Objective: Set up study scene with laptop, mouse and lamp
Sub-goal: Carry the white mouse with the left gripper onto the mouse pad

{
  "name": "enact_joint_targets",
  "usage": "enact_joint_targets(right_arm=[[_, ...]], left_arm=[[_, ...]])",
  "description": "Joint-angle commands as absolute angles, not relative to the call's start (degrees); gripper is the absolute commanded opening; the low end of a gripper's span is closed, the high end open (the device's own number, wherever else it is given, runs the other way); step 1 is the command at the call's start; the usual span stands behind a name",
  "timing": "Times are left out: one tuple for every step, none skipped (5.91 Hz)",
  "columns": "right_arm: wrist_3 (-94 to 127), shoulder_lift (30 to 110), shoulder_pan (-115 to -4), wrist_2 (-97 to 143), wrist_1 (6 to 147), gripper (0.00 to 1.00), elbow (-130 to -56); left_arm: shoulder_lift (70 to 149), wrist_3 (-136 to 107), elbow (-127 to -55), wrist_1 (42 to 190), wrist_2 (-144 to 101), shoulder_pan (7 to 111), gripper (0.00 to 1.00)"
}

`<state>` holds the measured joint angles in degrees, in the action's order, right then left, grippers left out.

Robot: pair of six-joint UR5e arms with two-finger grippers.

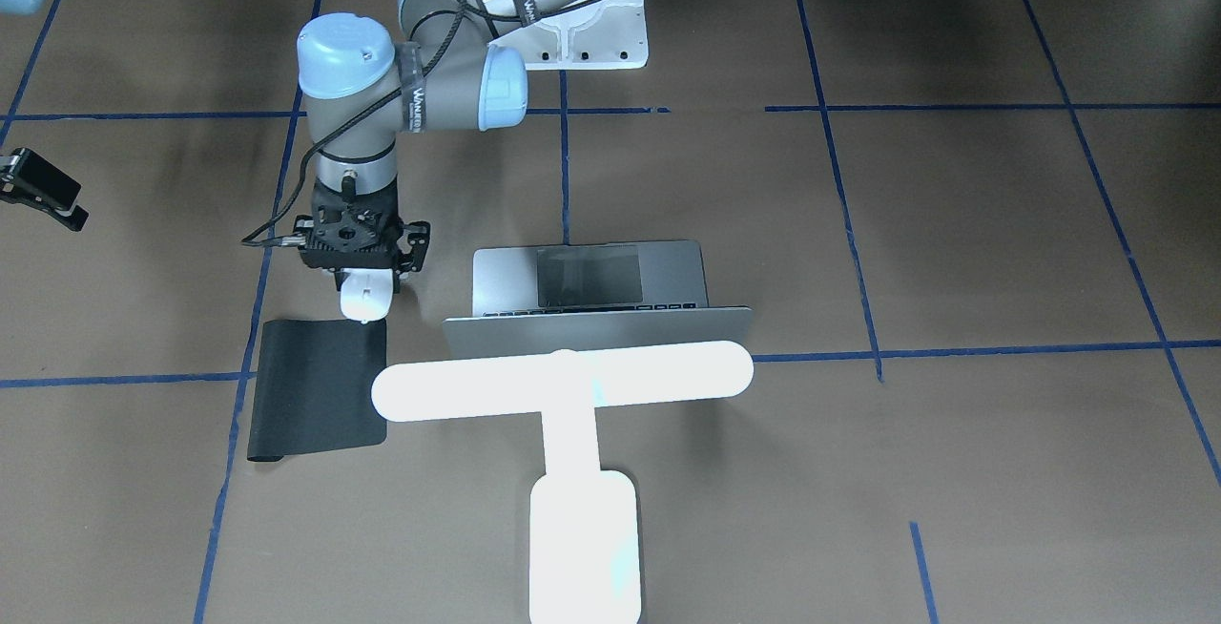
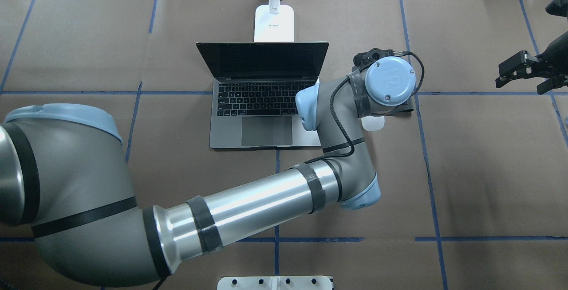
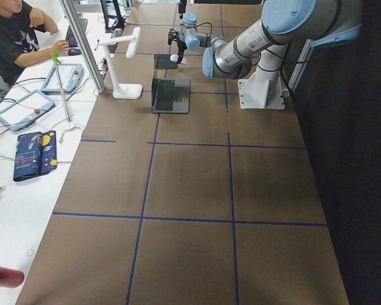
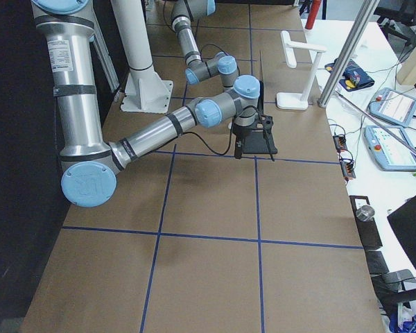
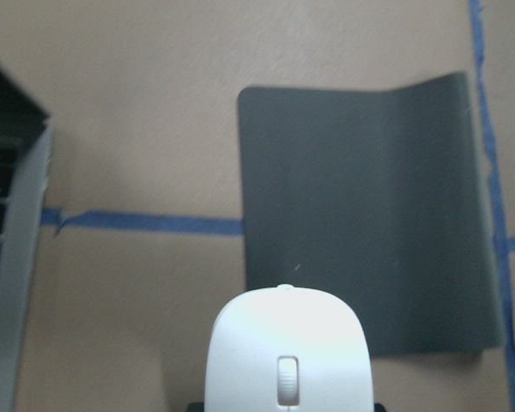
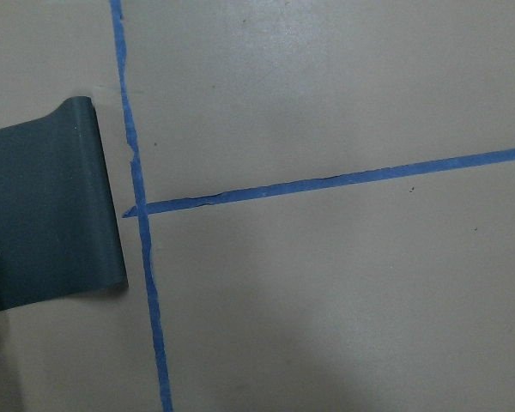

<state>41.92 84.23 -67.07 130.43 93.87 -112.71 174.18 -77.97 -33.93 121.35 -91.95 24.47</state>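
Note:
The silver-grey laptop [image 1: 591, 295] stands open mid-table, its keyboard [image 2: 255, 99] toward the robot. The glowing white T-shaped lamp [image 1: 563, 381] stands behind the laptop, and its base [image 2: 274, 21] shows in the overhead view. My left arm reaches across to the laptop's right. My left gripper [image 1: 365, 282] points down and is shut on the white mouse [image 1: 365, 300]. It holds the mouse at the robot-side edge of the black mat [image 1: 320, 385]. The left wrist view shows the mouse [image 5: 283, 352] over the mat's near edge [image 5: 369, 223]. My right gripper [image 2: 526, 72] hovers open and empty far right.
The laptop's edge [image 5: 9, 257] lies left of the mat in the left wrist view. Blue tape lines [image 6: 142, 257] cross the brown table cover. The mat's curled end [image 6: 43, 215] shows in the right wrist view. The white robot pedestal [image 1: 582, 37] stands at the robot's side.

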Motion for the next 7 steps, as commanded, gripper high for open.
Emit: enact_joint_targets(right_arm=[[41.8,84.2,-67.1,130.5,93.6,1.0,-112.2],[41.8,84.2,-67.1,130.4,93.5,1.0,-112.3],[41.8,84.3,-67.1,130.5,93.5,1.0,-112.7],[41.8,84.1,-67.1,130.5,93.5,1.0,-112.6],[41.8,84.1,-67.1,130.5,93.4,1.0,-112.6],[41.7,84.1,-67.1,130.4,93.4,1.0,-112.4],[40.4,84.3,-67.1,130.4,93.5,1.0,-112.2]], left_arm=[[180.3,-77.9,-25.8,124.9,-88.2,24.6,0.33],[180.4,-77.9,-24.8,126.3,-84.0,24.6,0.33],[180.6,-77.9,-24.1,127.9,-82.9,24.6,0.33],[181.1,-77.9,-23.5,128.3,-81.2,24.5,0.36],[181.2,-77.9,-22.1,128.5,-81.0,24.4,0.51],[181.2,-77.9,-21.3,128.8,-81.0,24.3,0.57],[181.2,-77.9,-20.2,130.2,-80.9,24.3,0.71]])
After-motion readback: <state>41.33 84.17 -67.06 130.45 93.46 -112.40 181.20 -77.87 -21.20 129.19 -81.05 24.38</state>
